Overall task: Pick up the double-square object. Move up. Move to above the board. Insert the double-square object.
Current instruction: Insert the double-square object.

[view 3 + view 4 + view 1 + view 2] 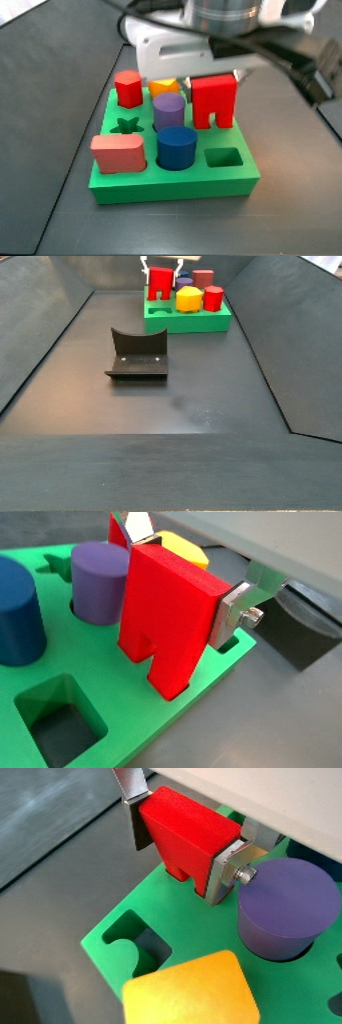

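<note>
The gripper (181,587) is shut on the double-square object (167,612), a bright red block held upright with its groove pointing down. It also shows in a wrist view (187,833) and in both side views (214,102) (160,280). The silver fingers (238,610) press on its two sides. It hangs over the green board (134,727), by the middle of the board's right edge. Its lower end is at the board's top face; I cannot tell whether it has entered a hole.
On the board stand a purple cylinder (167,110), a blue cylinder (177,148), a yellow piece (194,993), a red hexagonal peg (128,88) and a salmon-pink block (118,153). A square hole (223,157), a star hole (126,125) and an arch hole (134,938) show. The dark fixture (138,354) stands mid-floor.
</note>
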You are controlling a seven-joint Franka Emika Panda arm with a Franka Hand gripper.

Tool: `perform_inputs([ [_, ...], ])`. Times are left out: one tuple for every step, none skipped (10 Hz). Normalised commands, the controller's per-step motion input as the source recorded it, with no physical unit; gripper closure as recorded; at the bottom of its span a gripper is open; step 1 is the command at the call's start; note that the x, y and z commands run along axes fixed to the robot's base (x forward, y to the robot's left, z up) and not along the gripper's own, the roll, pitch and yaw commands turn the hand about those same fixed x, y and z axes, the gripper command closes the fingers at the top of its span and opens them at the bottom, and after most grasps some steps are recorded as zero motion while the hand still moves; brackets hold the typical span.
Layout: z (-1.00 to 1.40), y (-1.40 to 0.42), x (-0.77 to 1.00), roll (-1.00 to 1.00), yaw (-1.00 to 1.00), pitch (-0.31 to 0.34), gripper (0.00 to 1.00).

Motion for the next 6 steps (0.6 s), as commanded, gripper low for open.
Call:
perform_inputs([
  [-0.54,-0.31,0.03,0.43,-0.28,-0.003,1.00],
  [-0.51,-0.13,0.05,0.43,-0.35,0.000,1.00],
  [-0.51,-0.12,0.08,0.42,-0.39,0.000,1.00],
  [-0.49,-0.15,0.05,0.39,-0.29,0.044,1.00],
  [0.00,0.07,0.02,-0.04,0.00,-0.021,1.00],
  [0.00,0.00,0.00,0.00,0.00,0.000,1.00],
])
